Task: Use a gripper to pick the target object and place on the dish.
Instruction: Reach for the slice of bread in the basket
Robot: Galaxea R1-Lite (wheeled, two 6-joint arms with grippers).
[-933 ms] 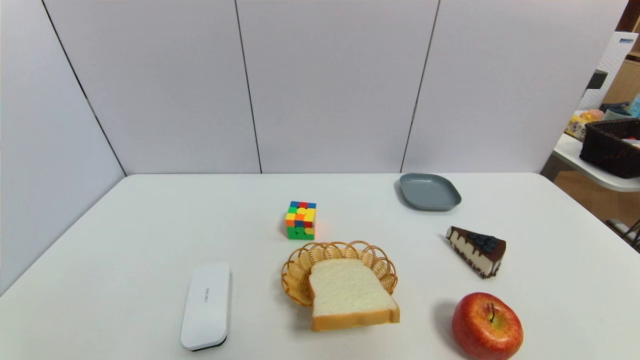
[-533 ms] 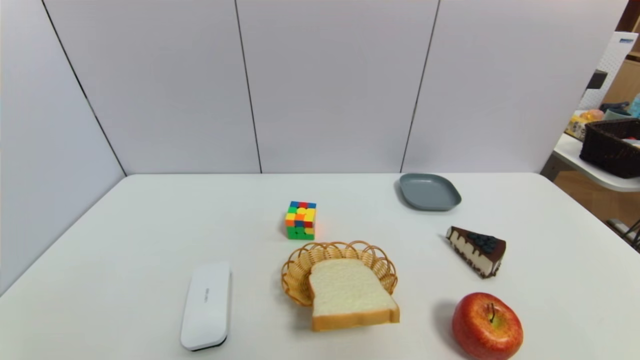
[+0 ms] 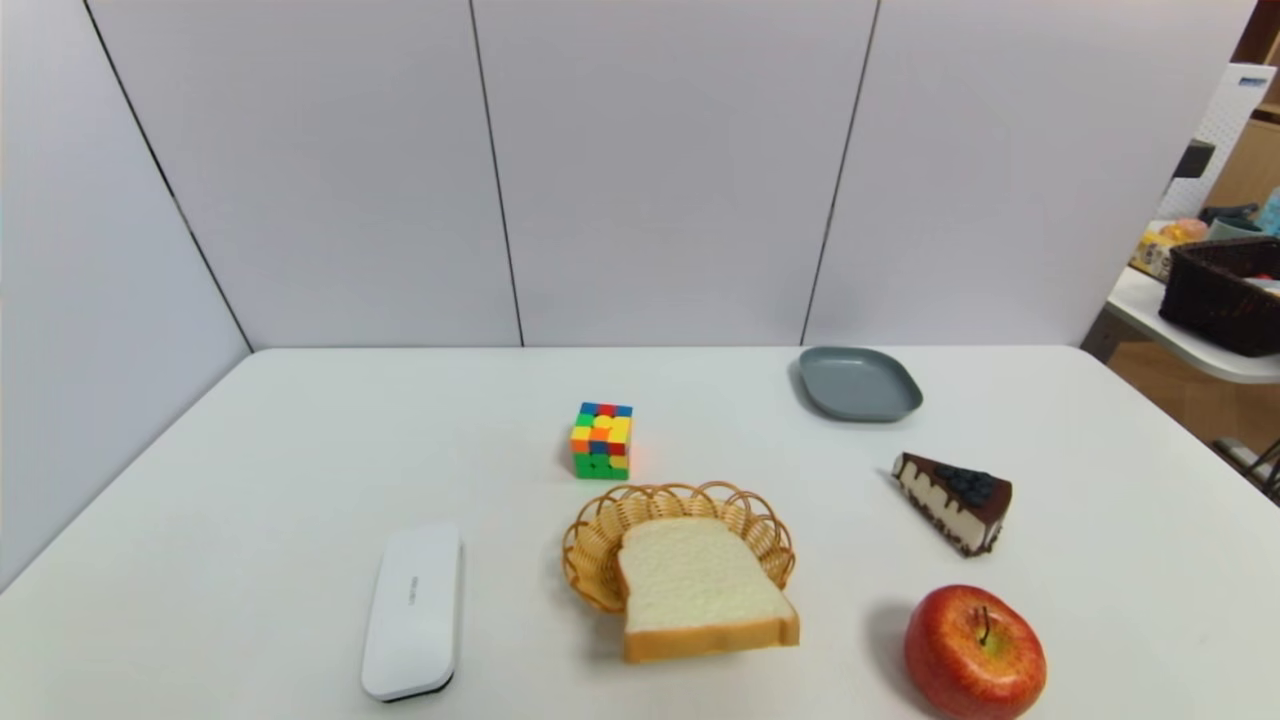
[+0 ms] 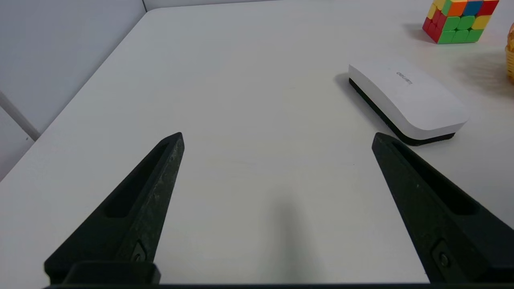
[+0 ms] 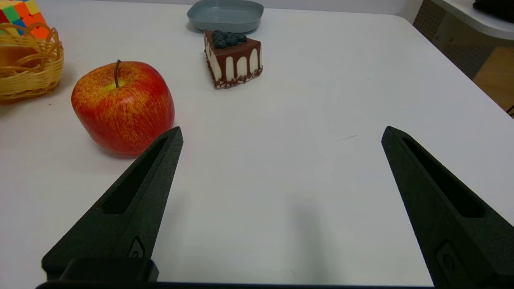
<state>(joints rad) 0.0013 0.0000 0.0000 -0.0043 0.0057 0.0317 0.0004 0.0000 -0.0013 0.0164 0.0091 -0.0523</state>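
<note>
A thick slice of white bread (image 3: 700,588) with a tan crust lies tilted on the near rim of a yellow wicker basket (image 3: 600,530), overhanging it toward me. The empty blue-grey dish (image 3: 858,384) sits at the back right of the white table; it also appears as the dish (image 5: 225,14) in the right wrist view. Neither arm shows in the head view. My left gripper (image 4: 277,136) is open above bare table near the front left. My right gripper (image 5: 281,132) is open above bare table near the front right, beside the apple. Both hold nothing.
A red apple (image 3: 975,652) stands at the front right and a chocolate cake wedge (image 3: 955,500) lies between it and the dish. A colour cube (image 3: 602,440) sits behind the basket. A white eraser (image 3: 412,610) lies front left. Grey panels wall the back and left.
</note>
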